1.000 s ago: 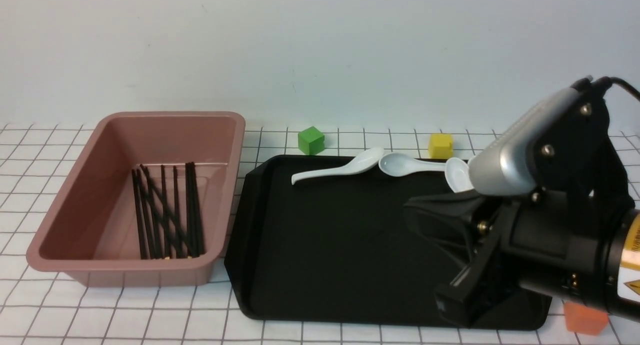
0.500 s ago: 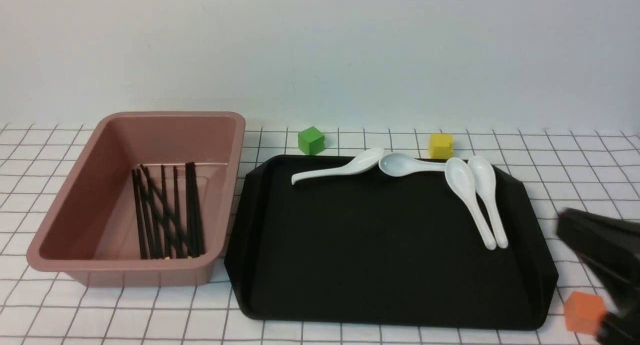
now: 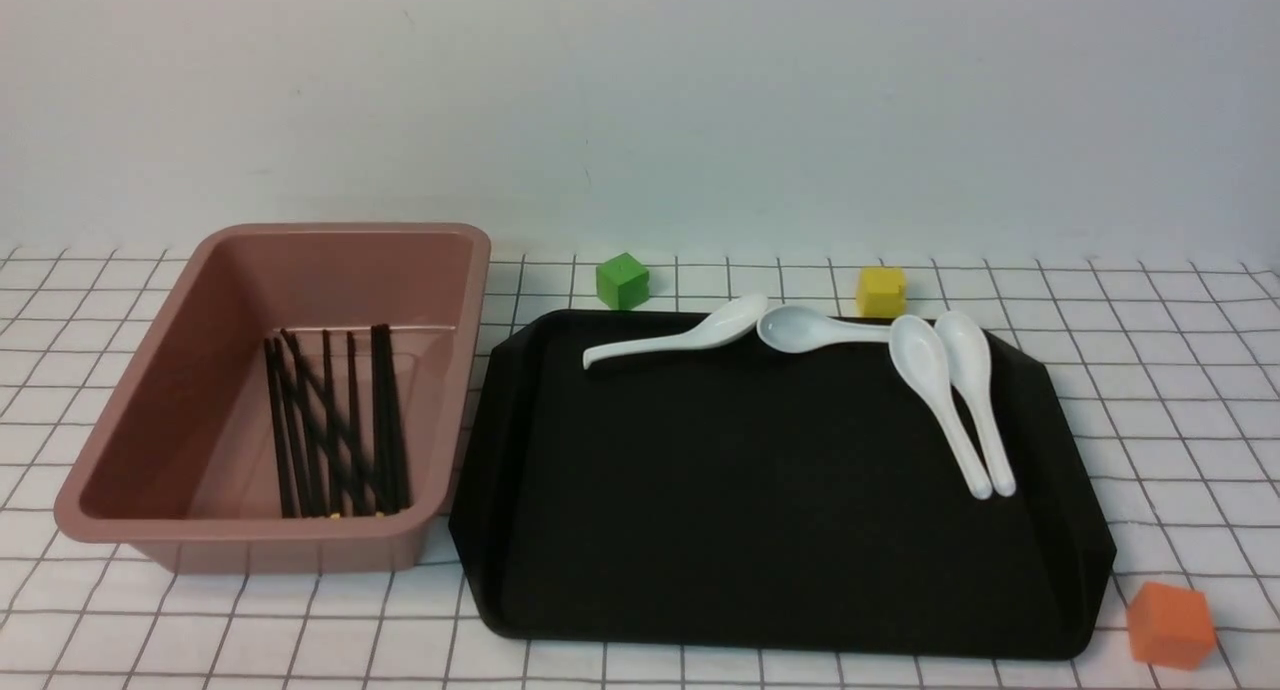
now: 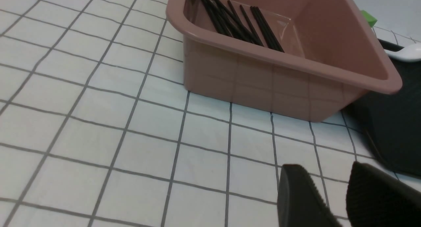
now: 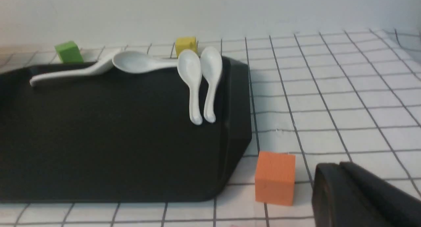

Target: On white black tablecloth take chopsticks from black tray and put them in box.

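Several black chopsticks (image 3: pixel 335 425) lie in the pink box (image 3: pixel 120 515) at the left of the tablecloth (image 3: pixel 1150 370); they also show in the left wrist view (image 4: pixel 240 21). The black tray (image 3: pixel 760 530) holds only white spoons (image 3: pixel 955 395); no chopsticks show on it. Neither gripper shows in the front view. My left gripper (image 4: pixel 324 174) is slightly open and empty over the cloth, near the box's (image 4: pixel 283 85) front side. My right gripper (image 5: pixel 342 167) is shut and empty, beside the tray's (image 5: pixel 98 148) right front corner.
A green cube (image 3: pixel 622 280) and a yellow cube (image 3: pixel 881 291) sit behind the tray. An orange cube (image 3: pixel 1170 625) sits at the tray's front right corner, close to my right gripper in the right wrist view (image 5: pixel 275 177). A plain wall stands behind.
My right arm has pulled back from over the tray's right side and left the front view. The two right-hand spoons are uncovered. Nothing else moved.
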### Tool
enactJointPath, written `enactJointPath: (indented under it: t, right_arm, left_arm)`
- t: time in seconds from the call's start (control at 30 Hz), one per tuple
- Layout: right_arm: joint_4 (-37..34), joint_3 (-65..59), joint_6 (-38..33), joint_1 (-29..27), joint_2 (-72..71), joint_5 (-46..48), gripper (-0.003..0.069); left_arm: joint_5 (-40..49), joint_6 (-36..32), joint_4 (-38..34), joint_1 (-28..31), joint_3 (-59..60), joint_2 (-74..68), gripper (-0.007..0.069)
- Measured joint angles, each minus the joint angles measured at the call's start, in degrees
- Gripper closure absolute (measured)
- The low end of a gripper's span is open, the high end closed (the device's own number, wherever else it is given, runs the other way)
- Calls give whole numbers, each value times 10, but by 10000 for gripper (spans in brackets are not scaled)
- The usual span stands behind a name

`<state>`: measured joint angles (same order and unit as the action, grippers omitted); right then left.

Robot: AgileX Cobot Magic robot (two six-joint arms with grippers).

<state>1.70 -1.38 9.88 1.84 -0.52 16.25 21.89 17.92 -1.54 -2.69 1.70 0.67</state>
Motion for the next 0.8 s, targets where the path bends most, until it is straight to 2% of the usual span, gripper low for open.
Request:
enactJointPath:
  t: [0.13, 0.8]
  right_arm:
    - [0, 2, 0, -1, -1, 44, 618]
    - [-1, 4, 0, -1, -1, 53, 590]
  left_arm:
    - [1, 0, 0, 0, 0, 0, 386]
    - [1, 0, 0, 0, 0, 0, 386]
